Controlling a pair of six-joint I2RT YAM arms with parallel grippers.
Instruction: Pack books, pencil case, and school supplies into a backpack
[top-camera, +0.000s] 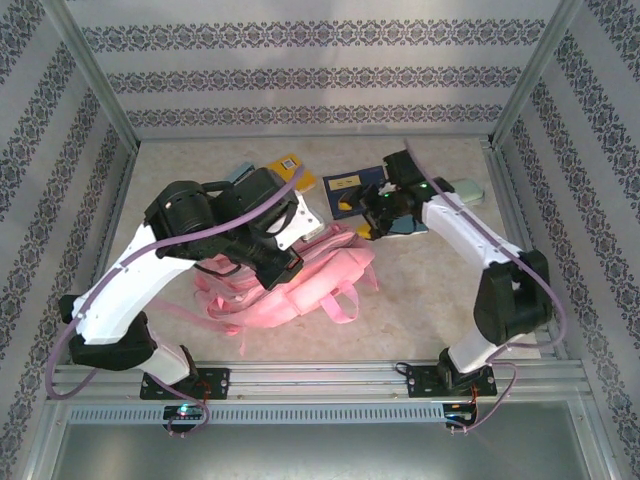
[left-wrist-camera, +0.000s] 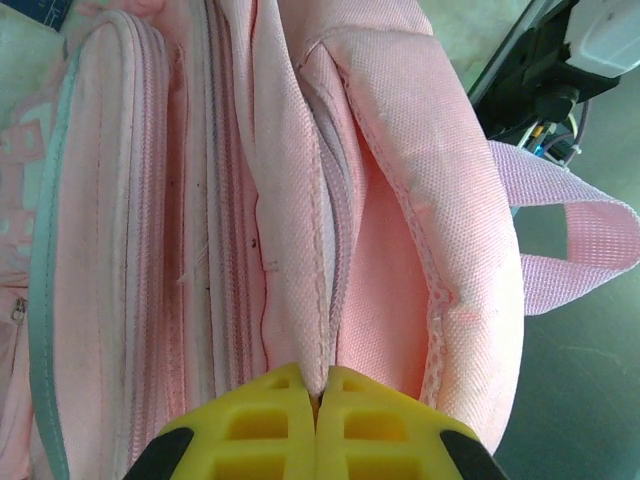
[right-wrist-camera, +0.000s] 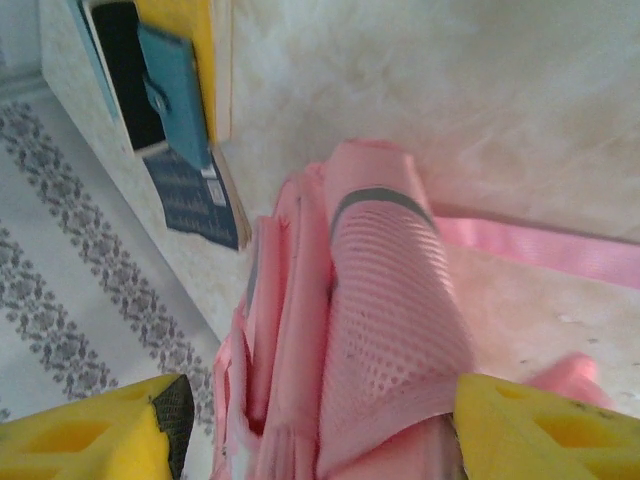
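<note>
Pinching the soft, floppy pink backpack (top-camera: 318, 272) in the middle of the table (top-camera: 420, 290), jaws together on a thin fabric fold, the left gripper (left-wrist-camera: 317, 392) is holding it while the right gripper (right-wrist-camera: 315, 415), jaws apart, is straddling its padded mesh edge, probably the firmest hold.

The overhead view looks down from high behind the near edge across the whole tabletop (top-camera: 430, 275). Both wrist views sit very close over the backpack (top-camera: 322, 268), which all three share.

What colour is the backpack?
The backpack is pink, clearest in the left wrist view.
</note>
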